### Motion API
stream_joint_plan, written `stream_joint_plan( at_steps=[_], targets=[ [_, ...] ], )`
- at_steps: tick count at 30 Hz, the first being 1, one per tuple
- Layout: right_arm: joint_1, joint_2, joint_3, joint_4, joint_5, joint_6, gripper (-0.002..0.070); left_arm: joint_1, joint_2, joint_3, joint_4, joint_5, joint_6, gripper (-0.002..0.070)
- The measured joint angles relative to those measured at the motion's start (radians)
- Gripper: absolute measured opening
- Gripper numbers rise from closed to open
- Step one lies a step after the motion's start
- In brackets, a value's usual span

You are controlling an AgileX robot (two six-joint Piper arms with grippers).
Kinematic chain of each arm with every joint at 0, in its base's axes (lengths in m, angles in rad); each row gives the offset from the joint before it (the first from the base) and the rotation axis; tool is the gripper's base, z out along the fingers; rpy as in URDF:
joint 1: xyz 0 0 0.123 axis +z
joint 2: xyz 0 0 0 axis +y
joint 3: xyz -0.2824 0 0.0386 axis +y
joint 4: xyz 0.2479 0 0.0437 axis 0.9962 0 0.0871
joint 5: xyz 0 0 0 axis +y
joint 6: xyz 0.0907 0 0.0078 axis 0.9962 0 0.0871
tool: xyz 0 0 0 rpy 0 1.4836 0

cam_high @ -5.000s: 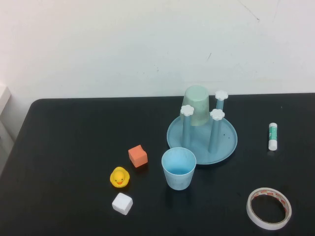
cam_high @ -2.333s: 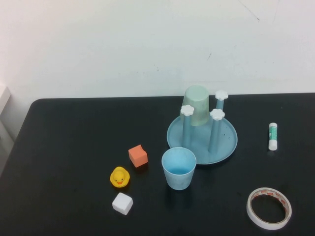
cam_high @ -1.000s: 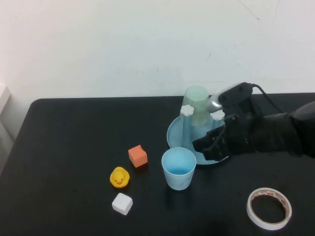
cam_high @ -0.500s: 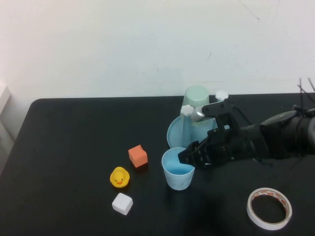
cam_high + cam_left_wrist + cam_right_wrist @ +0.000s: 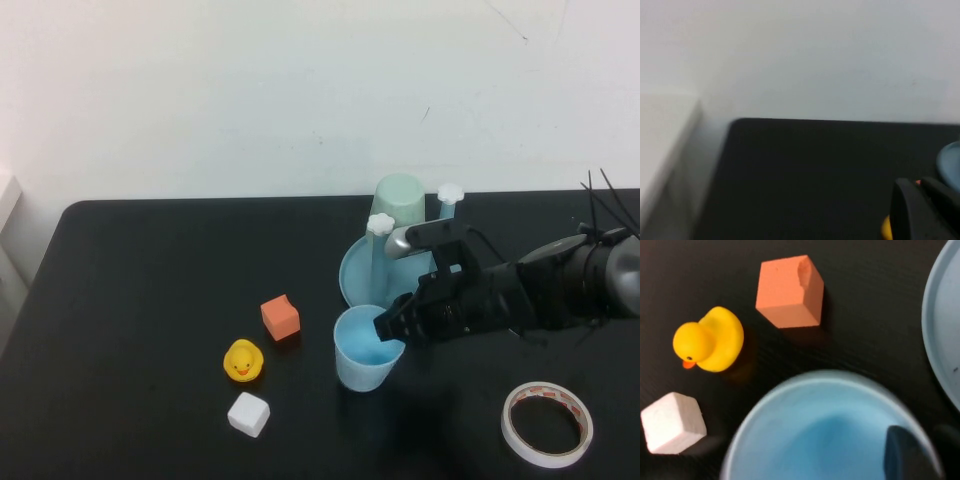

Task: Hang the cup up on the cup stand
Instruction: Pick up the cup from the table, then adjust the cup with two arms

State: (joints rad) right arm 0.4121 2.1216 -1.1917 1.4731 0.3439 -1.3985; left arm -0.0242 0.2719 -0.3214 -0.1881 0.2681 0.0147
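While right gripper (image 5: 392,326) has its jaws pinching cup (image 5: 362,352) rim, cup's on surface (image 5: 150,300), tilted, not lifted; stand (image 5: 362,272) just behind. Hang undone. Left gripper (image 5: 925,210) parked off-side, jaws closed, empty.

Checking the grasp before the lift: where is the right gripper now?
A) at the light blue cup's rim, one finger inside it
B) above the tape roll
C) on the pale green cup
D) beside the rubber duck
A: the right gripper sits at the rim of the light blue cup, and the right wrist view shows a dark fingertip inside the cup's wall.
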Motion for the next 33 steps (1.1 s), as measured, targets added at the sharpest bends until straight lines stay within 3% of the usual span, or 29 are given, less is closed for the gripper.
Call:
stream_joint_plan(
  at_steps=[3, 8, 11, 15, 19, 24, 28, 33],
  targets=[
    [0.000, 0.000, 0.000, 0.000, 0.000, 0.000, 0.0040, 0.000, 0.000, 0.000, -0.146, 0.000, -0.005, -0.0002],
    [0.000, -0.004, 0.000, 0.000, 0.090, 0.010, 0.0029, 0.000, 0.000, 0.000, -0.424, -0.026, -0.015, -0.0002],
    [0.010, -0.030, 0.000, 0.000, 0.208, 0.026, 0.0029, 0.000, 0.000, 0.000, -0.669, -0.034, -0.057, 0.0002],
    [0.067, -0.112, 0.000, 0.023, 0.269, 0.002, 0.0029, 0.000, 0.000, 0.000, -1.048, -0.083, -0.062, 0.0069],
    [0.138, -0.215, 0.000, 0.152, 0.269, -0.151, 0.0029, 0.000, 0.000, 0.000, -1.271, -0.180, -0.026, 0.0160],
    [0.207, -0.293, -0.062, 0.213, 0.202, -0.280, 0.0029, 0.001, 0.000, 0.000, -1.444, -0.173, -0.015, 0.0294],
    [0.242, -0.300, -0.149, 0.219, 0.178, -0.265, 0.0029, 0.001, 0.000, 0.000, -1.517, -0.073, -0.044, 0.0482],
    [0.292, -0.300, -0.240, 0.223, 0.173, -0.152, 0.0028, 0.001, 0.000, 0.000, -1.521, 0.076, -0.178, 0.0542]
  ],
)
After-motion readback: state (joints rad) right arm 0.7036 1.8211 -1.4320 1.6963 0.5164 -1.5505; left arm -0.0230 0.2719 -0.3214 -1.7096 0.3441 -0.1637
